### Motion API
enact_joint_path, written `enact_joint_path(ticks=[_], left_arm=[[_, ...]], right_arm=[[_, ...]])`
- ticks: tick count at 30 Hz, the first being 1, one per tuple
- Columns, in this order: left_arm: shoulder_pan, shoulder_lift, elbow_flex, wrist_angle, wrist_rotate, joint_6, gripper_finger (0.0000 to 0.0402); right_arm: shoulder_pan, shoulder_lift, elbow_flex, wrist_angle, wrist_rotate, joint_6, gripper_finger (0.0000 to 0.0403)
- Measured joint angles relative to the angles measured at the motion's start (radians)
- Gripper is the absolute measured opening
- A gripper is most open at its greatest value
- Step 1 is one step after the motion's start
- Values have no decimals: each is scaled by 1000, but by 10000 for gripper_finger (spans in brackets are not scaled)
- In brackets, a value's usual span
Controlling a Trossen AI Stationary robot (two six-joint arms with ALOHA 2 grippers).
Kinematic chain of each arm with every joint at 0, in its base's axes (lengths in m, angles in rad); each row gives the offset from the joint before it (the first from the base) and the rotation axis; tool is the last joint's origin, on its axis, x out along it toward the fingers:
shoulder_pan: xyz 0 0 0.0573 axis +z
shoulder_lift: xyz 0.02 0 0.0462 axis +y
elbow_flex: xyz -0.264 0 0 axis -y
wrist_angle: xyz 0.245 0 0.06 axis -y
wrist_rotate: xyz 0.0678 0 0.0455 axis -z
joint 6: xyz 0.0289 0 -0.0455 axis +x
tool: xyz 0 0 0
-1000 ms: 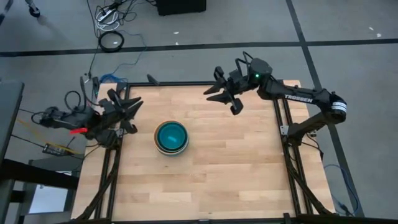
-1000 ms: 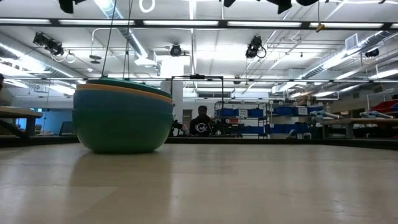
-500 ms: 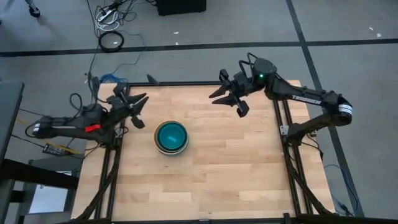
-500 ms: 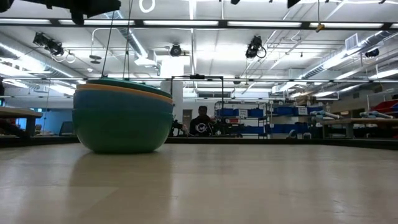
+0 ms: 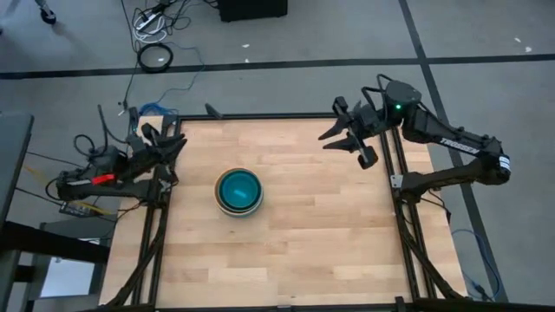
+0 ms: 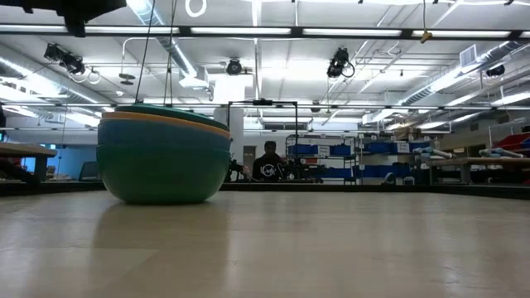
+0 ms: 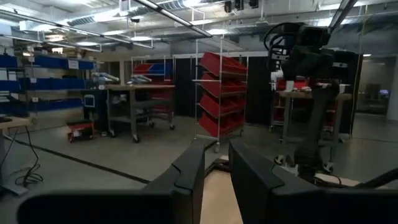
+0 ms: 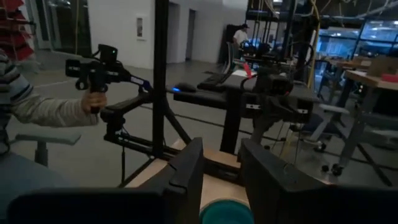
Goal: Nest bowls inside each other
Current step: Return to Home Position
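The bowls stand nested in one stack left of the table's middle, resting by the outermost bowl's base on the wood. From above the inner bowl is teal; in the low view the bowls show teal, blue and orange bands. My left gripper hovers open at the table's far-left corner, away from the stack. My right gripper hangs open high over the far-right part of the table. Nothing sits between the fingers of my left gripper or my right gripper, below which the teal bowl's rim peeks in.
Bare wooden tabletop spreads right of and in front of the stack. Dark frame rails run along both side edges. In the right wrist view a person's hand holds a black control handle beyond the table.
My right gripper has moved toward the table's right edge and risen, staying open. My left gripper has drawn back toward the table's left edge, still open. The stack of bowls has not moved.
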Motion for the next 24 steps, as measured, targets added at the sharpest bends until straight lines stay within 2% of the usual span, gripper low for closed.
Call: enact_joint_path(ticks=[8,13,19,24], left_arm=[[0,-33,0,-19,10,-8,81],[0,-33,0,-50,11,-35,81],[0,-32,0,-67,11,-60,81],[0,-32,0,-62,11,-74,81]], right_arm=[[0,-108,-4,-99,3,-9,96],[0,-225,-123,-53,49,11,96],[-2,-367,-374,215,73,120,96],[-37,-435,-577,416,73,203,96]])
